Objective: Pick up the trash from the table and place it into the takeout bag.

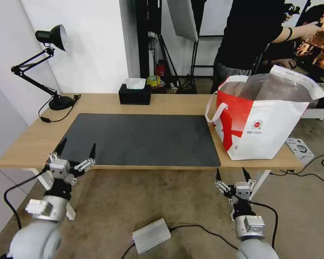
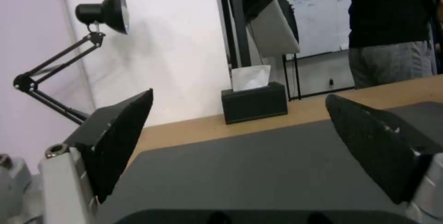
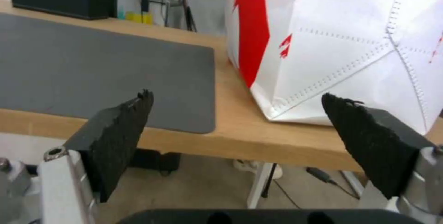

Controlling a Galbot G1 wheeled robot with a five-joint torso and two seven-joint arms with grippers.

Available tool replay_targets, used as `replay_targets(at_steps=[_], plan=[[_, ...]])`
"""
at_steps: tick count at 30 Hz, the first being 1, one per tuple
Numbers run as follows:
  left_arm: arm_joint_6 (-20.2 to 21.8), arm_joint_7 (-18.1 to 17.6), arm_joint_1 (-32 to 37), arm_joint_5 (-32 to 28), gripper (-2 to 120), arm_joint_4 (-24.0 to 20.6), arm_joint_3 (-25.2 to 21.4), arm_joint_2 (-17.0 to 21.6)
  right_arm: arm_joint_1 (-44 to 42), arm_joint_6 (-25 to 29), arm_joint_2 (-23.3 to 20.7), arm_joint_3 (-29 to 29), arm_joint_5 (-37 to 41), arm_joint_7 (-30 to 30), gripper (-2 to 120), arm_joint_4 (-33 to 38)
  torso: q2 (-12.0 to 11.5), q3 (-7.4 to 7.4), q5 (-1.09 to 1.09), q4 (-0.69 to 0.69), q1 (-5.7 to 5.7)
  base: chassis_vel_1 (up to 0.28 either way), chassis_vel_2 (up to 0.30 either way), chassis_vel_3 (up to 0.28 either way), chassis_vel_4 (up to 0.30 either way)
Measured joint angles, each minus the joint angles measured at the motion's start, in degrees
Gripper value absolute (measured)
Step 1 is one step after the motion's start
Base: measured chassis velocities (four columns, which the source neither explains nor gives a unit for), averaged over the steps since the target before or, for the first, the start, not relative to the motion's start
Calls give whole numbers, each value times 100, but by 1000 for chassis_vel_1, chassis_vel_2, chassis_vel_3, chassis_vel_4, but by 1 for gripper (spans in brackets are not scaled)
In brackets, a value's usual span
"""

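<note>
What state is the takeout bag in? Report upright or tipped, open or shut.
Upright and open: the takeout bag stands on its base at the table's right end, mouth gaping, foil lining showing. Contents cannot be told.

A black desk lamp (image 1: 50, 39) on a jointed arm stands at the tabletop's far left corner, its cord (image 1: 57, 117) trailing along the left edge. A black tissue box (image 1: 135, 94) sits at the far edge. On the floor lie a silver power brick (image 1: 151, 235) and a small white box (image 1: 299, 146).
</note>
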Motion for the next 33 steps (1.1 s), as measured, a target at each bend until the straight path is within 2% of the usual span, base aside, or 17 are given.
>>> replay_targets(at_steps=[8,17,33], plan=[[-158,-131,316,311,100,-86,101,-296,-108,16,-59,71,26,-48,95,36,0,0,0,0,0,0,0,0,0],[-457,-329,644,771,100,54,515,-765,-220,23,-42,210,40,-50,95,130,0,0,-1,0,0,0,0,0,0],[-679,-419,824,942,100,206,631,-884,-289,31,11,221,-18,-29,95,174,0,0,-1,0,0,0,0,0,0]])
